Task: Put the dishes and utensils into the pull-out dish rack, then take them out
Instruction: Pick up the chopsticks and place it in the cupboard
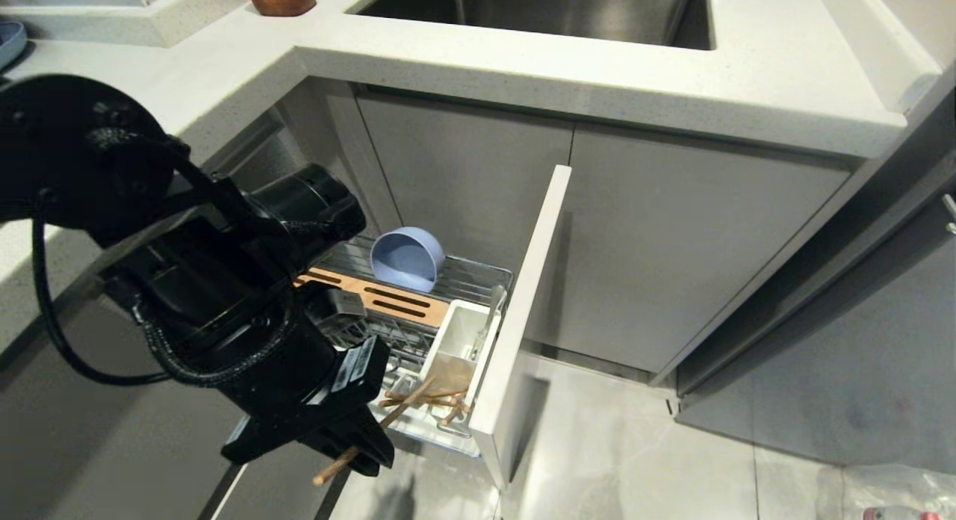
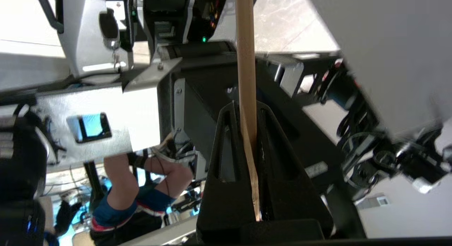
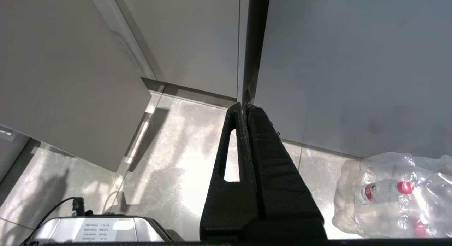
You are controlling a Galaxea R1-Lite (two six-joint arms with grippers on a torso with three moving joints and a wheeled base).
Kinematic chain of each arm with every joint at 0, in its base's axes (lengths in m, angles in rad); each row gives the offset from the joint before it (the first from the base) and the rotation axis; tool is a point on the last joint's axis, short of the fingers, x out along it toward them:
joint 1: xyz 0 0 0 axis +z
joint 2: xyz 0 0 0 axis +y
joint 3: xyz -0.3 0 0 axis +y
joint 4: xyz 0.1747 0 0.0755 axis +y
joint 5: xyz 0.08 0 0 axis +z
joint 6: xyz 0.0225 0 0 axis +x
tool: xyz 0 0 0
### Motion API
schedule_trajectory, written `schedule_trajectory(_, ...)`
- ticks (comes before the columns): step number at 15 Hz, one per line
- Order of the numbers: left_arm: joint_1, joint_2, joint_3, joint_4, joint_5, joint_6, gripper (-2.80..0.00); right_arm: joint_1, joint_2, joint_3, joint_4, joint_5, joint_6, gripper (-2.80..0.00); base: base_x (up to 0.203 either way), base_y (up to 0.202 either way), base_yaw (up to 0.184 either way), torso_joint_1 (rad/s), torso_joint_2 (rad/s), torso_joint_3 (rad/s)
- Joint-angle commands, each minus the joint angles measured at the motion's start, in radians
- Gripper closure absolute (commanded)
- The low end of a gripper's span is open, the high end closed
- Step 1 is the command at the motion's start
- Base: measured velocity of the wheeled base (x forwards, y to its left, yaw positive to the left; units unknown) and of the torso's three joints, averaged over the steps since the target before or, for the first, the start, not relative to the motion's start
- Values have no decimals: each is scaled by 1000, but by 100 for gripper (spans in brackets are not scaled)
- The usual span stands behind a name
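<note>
Now left gripper (image 1: pixel 357 454) jaws clamped on one chopstick (image 1: pixel 328 472) — long axis crosses them, pointing up toward the white caddy (image 1: pixel 457 341); bowl (image 1: pixel 407 258) beyond — right gripper (image 3: pixel 246 108) parked, pressed together.

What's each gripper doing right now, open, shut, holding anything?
Left gripper: shut on a wooden chopstick, beside the pull-out dish rack.
Right gripper: shut, empty, parked over the floor.
</note>
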Motion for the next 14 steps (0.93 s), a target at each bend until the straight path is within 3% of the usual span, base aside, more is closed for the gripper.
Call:
schedule_trajectory(1, 10, 33, 8, -8, -3, -4, 0, 0, 2, 0, 0, 0, 0, 0, 0, 0, 0, 0, 0, 0)
schedule_trajectory(14, 86, 268, -8, -175, -41, 0, 0, 0, 2, 0, 0, 0, 0, 0, 0, 0, 0, 0, 0, 0)
